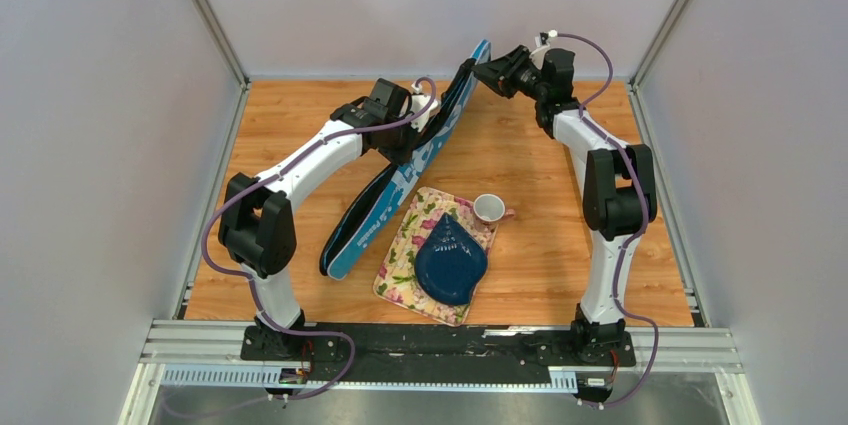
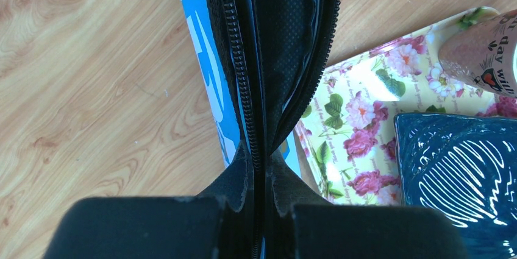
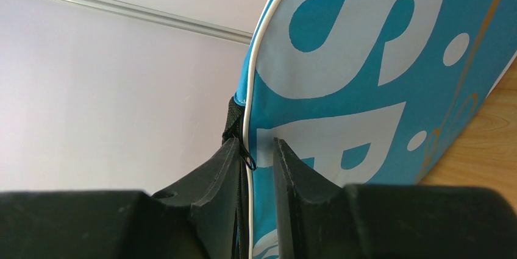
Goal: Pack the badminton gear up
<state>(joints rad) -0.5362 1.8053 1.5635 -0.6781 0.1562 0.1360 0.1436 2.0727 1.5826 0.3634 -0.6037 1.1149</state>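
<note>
1. Grip on the racket bag (image 1: 400, 190) is taken at two places. The bag is held on edge, slanting from the near left of the table (image 1: 560, 275) up toward the far wall.
2. The left gripper (image 2: 259, 170) is clenched on the bag's zipped seam around mid-length, with the fabric pinched flat between its fingers.
3. The right gripper (image 3: 256, 149) is placed at the raised far end. Its jaws stand apart on either side of the white piping, with the zipper pull (image 3: 249, 160) between them, and no firm pinch is seen yet.
4. Rackets, shuttlecocks and tube are not seen in any view (whether they are inside cannot be told).
5. The small pull could be missed or squeezed out sideways if the jaws are closed off-centre, since it lies hard against one finger.
6. If the pull is dragged while the seam is slack or twisted, the zip teeth (image 2: 230, 39) could be jammed, or the bag tugged out of the left pinch.
7. A dropped bag could be swept onto the cup (image 1: 488, 208) and the dark blue plate (image 1: 450, 260) close by.
</note>
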